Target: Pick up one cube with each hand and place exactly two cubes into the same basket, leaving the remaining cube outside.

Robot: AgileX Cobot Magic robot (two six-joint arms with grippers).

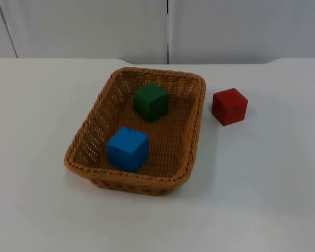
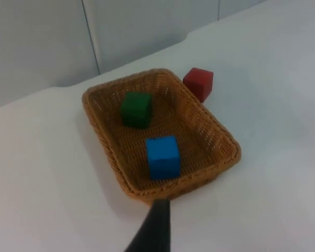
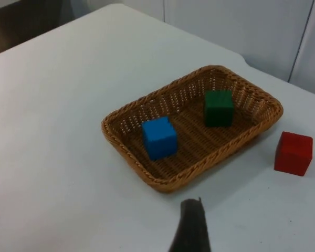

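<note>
You find nothing to read here: no text, label, brand, number or sign stands on the basket (image 1: 194, 131), the cubes, the table (image 1: 273, 184) or the wall (image 1: 241, 26).

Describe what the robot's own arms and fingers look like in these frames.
Little of them is visible: one dark, tapering fingertip of the left gripper, black and narrowing to a blunt point, and one of the right gripper, dark grey-black with a squarer tip. Both look matte and plain, with no markings to make out.
</note>
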